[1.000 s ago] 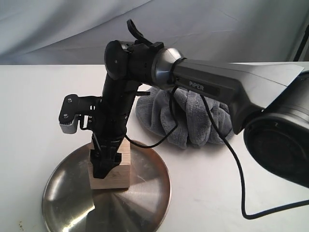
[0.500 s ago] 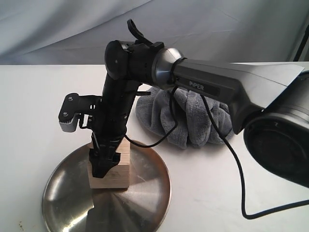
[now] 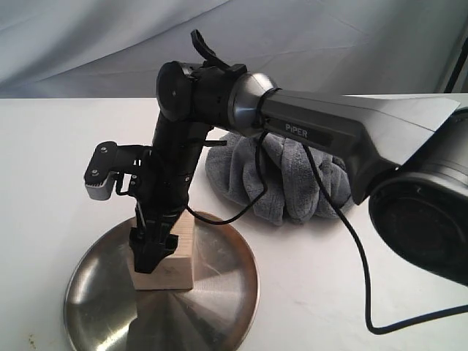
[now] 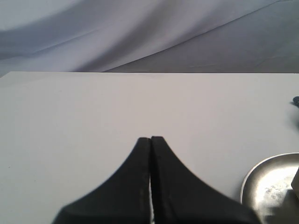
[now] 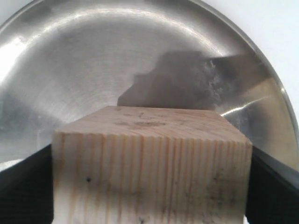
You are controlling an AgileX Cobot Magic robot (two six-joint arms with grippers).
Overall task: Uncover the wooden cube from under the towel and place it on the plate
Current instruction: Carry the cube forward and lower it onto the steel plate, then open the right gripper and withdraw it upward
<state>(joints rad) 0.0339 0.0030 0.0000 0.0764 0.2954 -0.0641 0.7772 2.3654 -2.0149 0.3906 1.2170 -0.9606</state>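
The wooden cube (image 3: 181, 256) sits low over the back part of the steel plate (image 3: 219, 307), its underside at or just above the dish. My right gripper (image 3: 151, 257) comes down on it from above, shut on its two opposite sides. In the right wrist view the black fingers (image 5: 23, 186) press flush against the grained cube (image 5: 152, 163), with the plate (image 5: 93, 60) behind it. The grey-blue towel (image 3: 292, 183) lies bunched on the table behind the plate, apart from the cube. My left gripper (image 4: 150, 138) is shut and empty over bare table, the plate's rim (image 4: 273, 182) off to one side.
The right arm's long grey link (image 3: 344, 131) and its large base (image 3: 424, 219) fill the right of the exterior view. A black cable (image 3: 351, 241) loops down over the towel onto the white table. A grey cloth backdrop hangs behind the table.
The right gripper has shifted a little left and down, and the cube has moved with it across the plate. The towel and plate are unmoved.
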